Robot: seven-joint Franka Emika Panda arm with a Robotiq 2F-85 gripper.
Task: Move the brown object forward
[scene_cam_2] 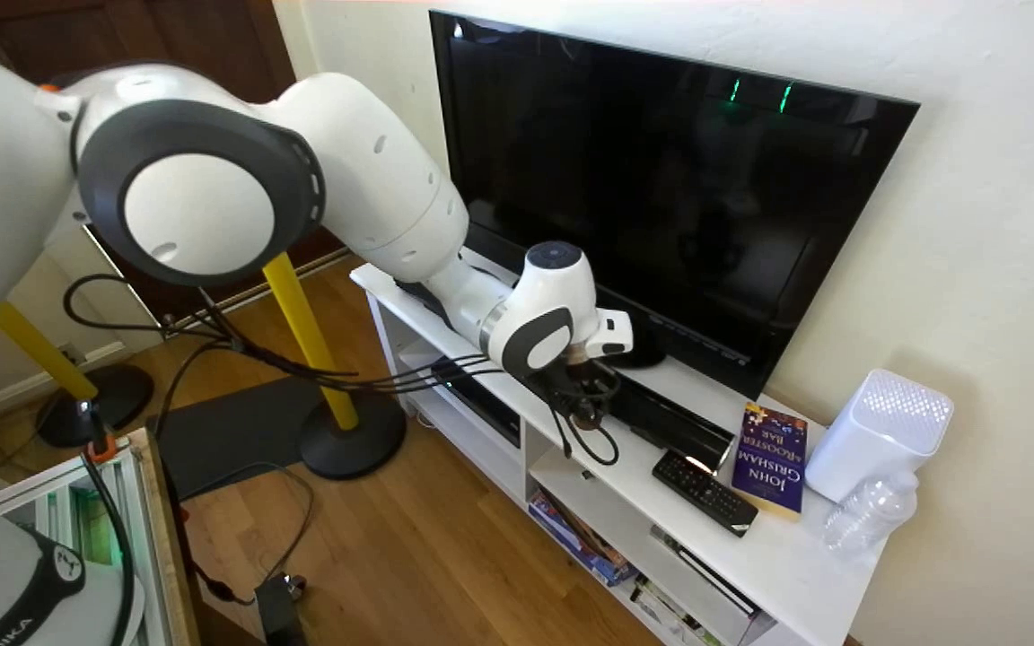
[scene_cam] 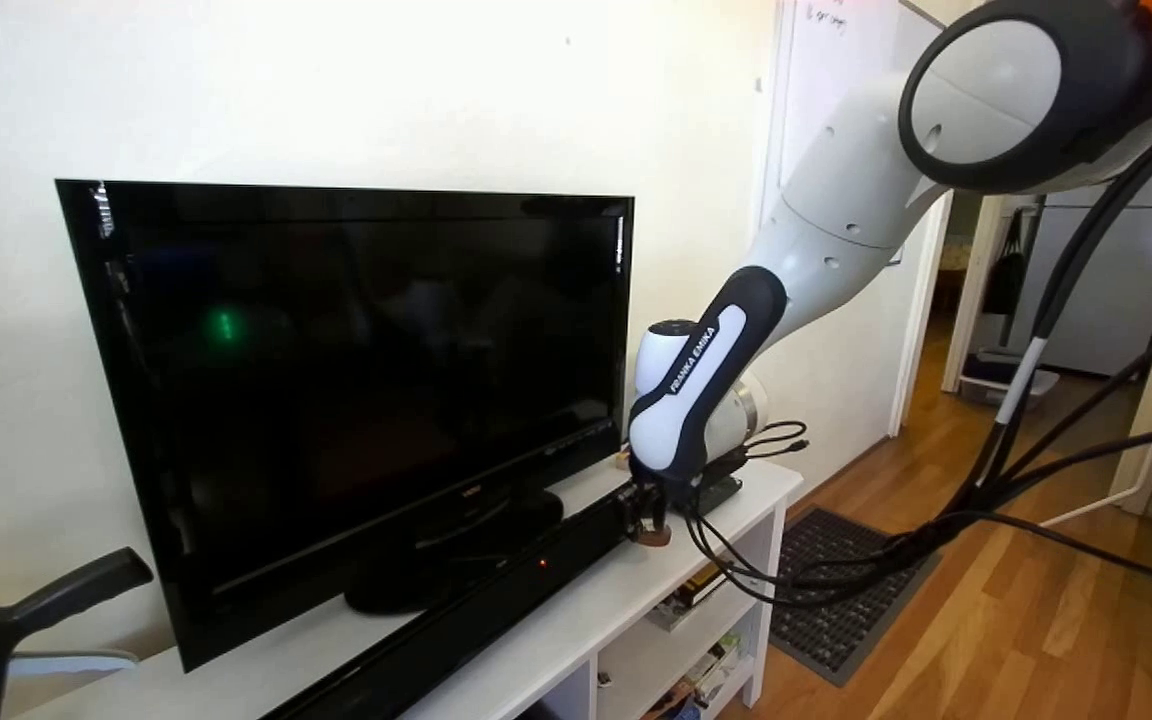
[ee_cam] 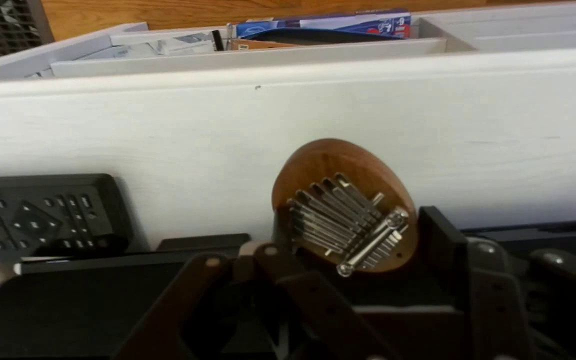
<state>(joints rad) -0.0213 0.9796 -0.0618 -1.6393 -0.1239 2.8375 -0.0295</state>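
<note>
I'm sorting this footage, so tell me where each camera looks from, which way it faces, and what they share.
Exterior view: outside the robot, facing along the white stand and television toward a floor mat; the arm shows.
Exterior view: also outside, looking down from nearer the end with remote and book; more of the arm shows.
Wrist view: behind the gripper, facing down at the brown thumb piano between its fingers.
Both exterior views share the television, stand and arm.

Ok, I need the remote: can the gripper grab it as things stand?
Probably not: the brown thumb piano appears held between the fingers of the gripper, though the remote looks uncovered.
</note>
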